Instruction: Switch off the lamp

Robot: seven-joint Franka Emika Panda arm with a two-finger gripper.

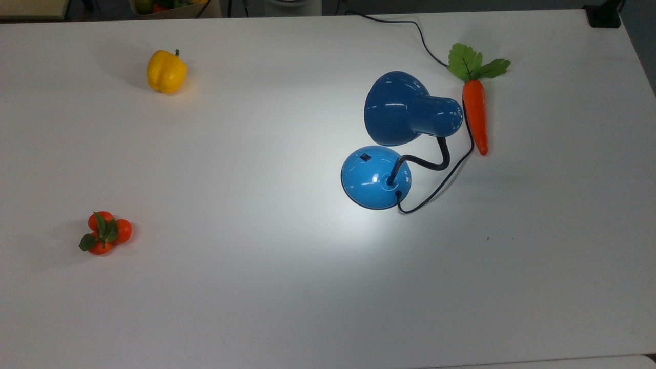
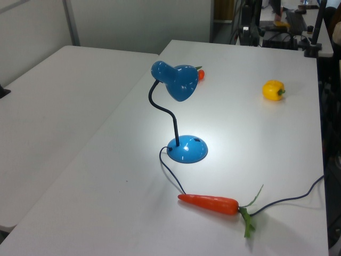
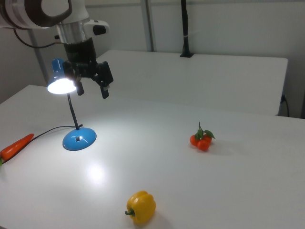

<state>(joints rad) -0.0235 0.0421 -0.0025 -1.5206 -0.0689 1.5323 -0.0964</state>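
Still to do: all of it.
Lamp (image 1: 389, 148) state: lit, bright pool on surface (image 1: 256, 287) around base (image 1: 375, 177).
Lamp place: top view's right of centre, carrot (image 1: 475, 115) just beside shade, cord trailing to far edge.
Switch (image 1: 365, 157): small black square on base, untouched.
Gripper (image 3: 91, 88): fingers spread apart, holding nothing, up in the air near shade (image 3: 61, 81) in the right view, well above base.
Left: lower to switch, press, check light out.
Elsewhere: yellow pepper (image 1: 166, 71), orange cluster (image 1: 105, 232), well apart from lamp.
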